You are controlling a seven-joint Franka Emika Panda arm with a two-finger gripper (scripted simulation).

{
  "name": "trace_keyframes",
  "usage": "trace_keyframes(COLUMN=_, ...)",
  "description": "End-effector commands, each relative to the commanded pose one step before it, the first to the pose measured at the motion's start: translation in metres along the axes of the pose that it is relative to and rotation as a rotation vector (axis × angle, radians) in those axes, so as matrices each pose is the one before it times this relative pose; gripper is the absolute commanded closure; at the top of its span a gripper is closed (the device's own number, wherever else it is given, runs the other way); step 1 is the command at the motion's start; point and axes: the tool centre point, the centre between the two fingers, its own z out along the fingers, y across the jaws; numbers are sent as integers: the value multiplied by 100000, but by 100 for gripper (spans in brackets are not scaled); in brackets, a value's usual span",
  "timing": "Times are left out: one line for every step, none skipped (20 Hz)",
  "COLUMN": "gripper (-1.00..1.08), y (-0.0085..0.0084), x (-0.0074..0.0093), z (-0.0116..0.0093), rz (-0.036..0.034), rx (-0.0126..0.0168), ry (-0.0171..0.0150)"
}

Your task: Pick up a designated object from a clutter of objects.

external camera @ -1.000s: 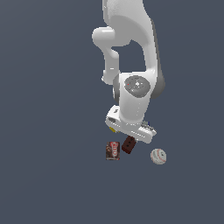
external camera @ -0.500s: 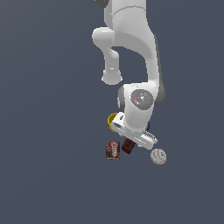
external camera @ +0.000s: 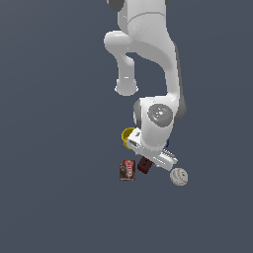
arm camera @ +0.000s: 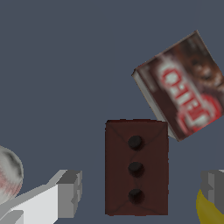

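Note:
The designated object, a dark red-brown brick [arm camera: 136, 168] with three dark holes, lies flat between my two fingers in the wrist view. My gripper [arm camera: 142, 190] is open and straddles it, with one grey fingertip [arm camera: 70, 192] on either side and gaps to the block. In the exterior view the brick [external camera: 144, 165] peeks out just under the white hand, and my gripper [external camera: 147, 159] hangs directly over it. The rest of the clutter of objects crowds close around the brick.
A brown-and-red labelled box [arm camera: 186, 87] [external camera: 127, 170] touches or nearly touches the brick's far corner. A white baseball [arm camera: 8, 177] [external camera: 179, 176] lies beyond one finger. The yellow cup [arm camera: 208, 210] [external camera: 128, 136] sits beside the other finger, partly hidden by the hand.
The arm has come down over the clutter, bringing the hand lower and closer to the brick. The objects have not moved.

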Motion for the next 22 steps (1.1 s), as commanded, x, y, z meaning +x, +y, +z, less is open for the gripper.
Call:
trace_keyframes(gripper=-92, y=32, x=-40, z=760, rz=48, rx=-66, ry=-63)
trace_keyframes(gripper=-92, y=24, x=3, z=429, rz=67, rx=8, ry=16)
trace_keyframes(gripper=-92, y=-7, x=-27, z=503, rz=0, rx=0, ry=0)
trace_keyframes(gripper=-92, y=22, x=-4, z=554, rz=67, rx=8, ry=16)
trace_keyframes(gripper=-92, y=-9, x=-29, z=550, rz=0, rx=0, ry=0)
trace_keyframes(gripper=-92, y=20, x=5, z=467, rz=67, rx=8, ry=16)
trace_keyframes(gripper=-92, y=-13, x=-14, z=405, rz=0, rx=0, ry=0)
trace_keyframes(gripper=-92, y=13, x=22, z=322, rz=67, rx=9, ry=15)
trace_keyframes(gripper=-92, y=-21, x=4, z=259, rz=0, rx=0, ry=0)
trace_keyframes(gripper=-92, y=-24, x=12, z=188, rz=0, rx=0, ry=0)
trace_keyframes(gripper=-92, y=-26, x=18, z=121, rz=0, rx=0, ry=0)
trace_keyframes(gripper=-92, y=-22, x=18, z=63, rz=0, rx=0, ry=0)
trace_keyframes(gripper=-92, y=-9, x=8, z=18, rz=0, rx=0, ry=0)
trace_keyframes(gripper=108, y=0, x=0, z=0, rz=0, rx=0, ry=0)
trace_keyframes(gripper=108, y=0, x=0, z=0, rz=0, rx=0, ry=0)
trace_keyframes(gripper=108, y=0, x=0, z=0, rz=0, rx=0, ry=0)
trace_keyframes(gripper=108, y=0, x=0, z=0, rz=0, rx=0, ry=0)
trace_keyframes(gripper=108, y=0, x=0, z=0, rz=0, rx=0, ry=0)
trace_keyframes(gripper=108, y=0, x=0, z=0, rz=0, rx=0, ry=0)
trace_keyframes(gripper=108, y=0, x=0, z=0, rz=0, rx=0, ry=0)
trace_keyframes(gripper=108, y=0, x=0, z=0, rz=0, rx=0, ry=0)
trace_keyframes(gripper=108, y=0, x=0, z=0, rz=0, rx=0, ry=0)
